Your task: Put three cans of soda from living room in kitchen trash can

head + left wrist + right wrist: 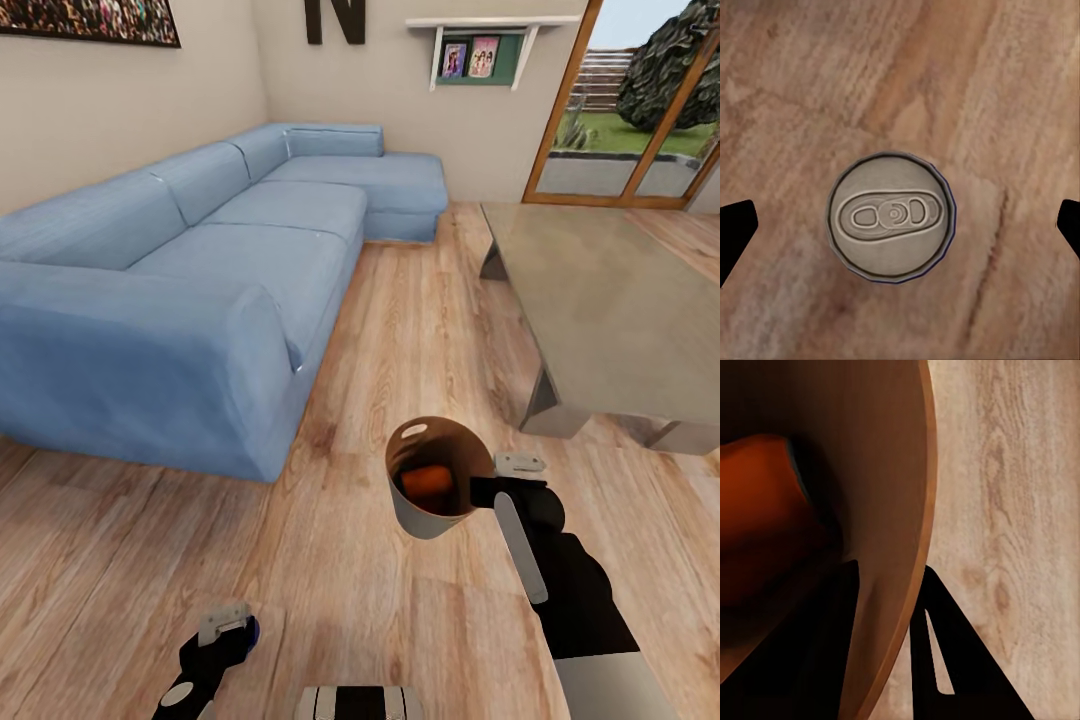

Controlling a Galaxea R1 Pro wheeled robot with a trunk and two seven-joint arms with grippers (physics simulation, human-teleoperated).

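The right arm reaches forward, its right gripper [497, 491] clamped across the trash can [432, 520] rim, one finger inside, one outside. The left gripper [228, 629] points downward, fingers spread wide apart.

Bin [436, 482]: small, round, tapered, pale grey outside, tan-brown inside, with an oval handle hole near the rim; raised above the wood floor, mouth up, slightly tilted. Inner can [428, 481]: orange, lying on its side within the bin, seen as an orange mass against the brown wall [765, 517]. Floor can [891, 217]: upright on the planks, seen from directly above, silver-grey top with pull tab.
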